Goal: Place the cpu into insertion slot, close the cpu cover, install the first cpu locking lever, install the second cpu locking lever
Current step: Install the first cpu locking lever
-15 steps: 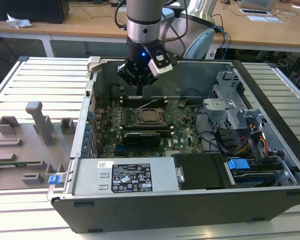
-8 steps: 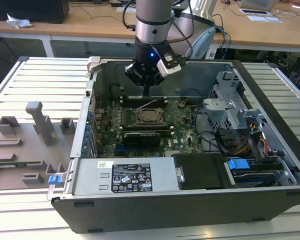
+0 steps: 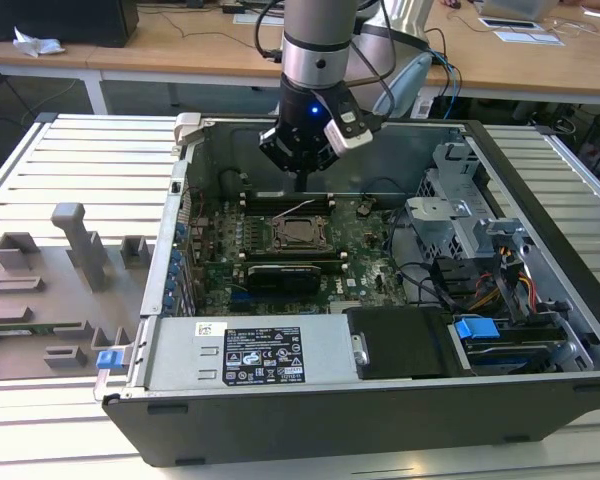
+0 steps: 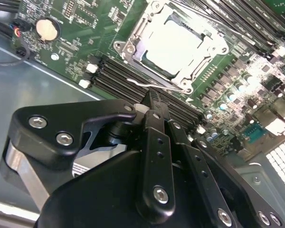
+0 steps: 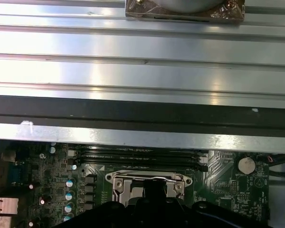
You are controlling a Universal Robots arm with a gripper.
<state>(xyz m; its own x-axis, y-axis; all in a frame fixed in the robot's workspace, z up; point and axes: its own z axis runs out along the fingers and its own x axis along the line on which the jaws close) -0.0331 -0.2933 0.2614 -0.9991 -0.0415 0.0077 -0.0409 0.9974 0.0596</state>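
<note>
Silver-grey metal marks the cpu [image 4: 173, 45], which lies flat in the insertion slot [image 4: 133, 35] near the middle of the green motherboard [image 3: 365, 270]; the chip is square, so no long axis can be given, and its edges run parallel to the socket rim; the cpu cover [image 4: 199, 61] lies closed down over it, its frame bordering the chip on all four sides with the metal top showing through the window

Taken across the exterior view from its left: grey fixture blocks [image 3: 75, 250] stand on the slatted table [image 3: 70, 150] outside the open computer case [image 3: 380, 420]; the case wall rises next; then the motherboard with the socket; then a metal drive cage [image 3: 460, 215] and cable bundles [image 3: 510, 280] toward that view's right; the gripper [image 3: 302, 182] hangs above the far edge of the board, over the long black memory slots [image 3: 285, 203] and just behind the socket, not touching the cpu

Jaws: in the second wrist view the black fingers [image 4: 154, 137] meet at their tips, together and clamped on nothing

Open room: the board directly around the socket is low and unobstructed from above; the memory slots lie close beside the socket in both wrist views; a thin wire lever [image 4: 154, 85] runs along the socket edge nearest those slots
</note>
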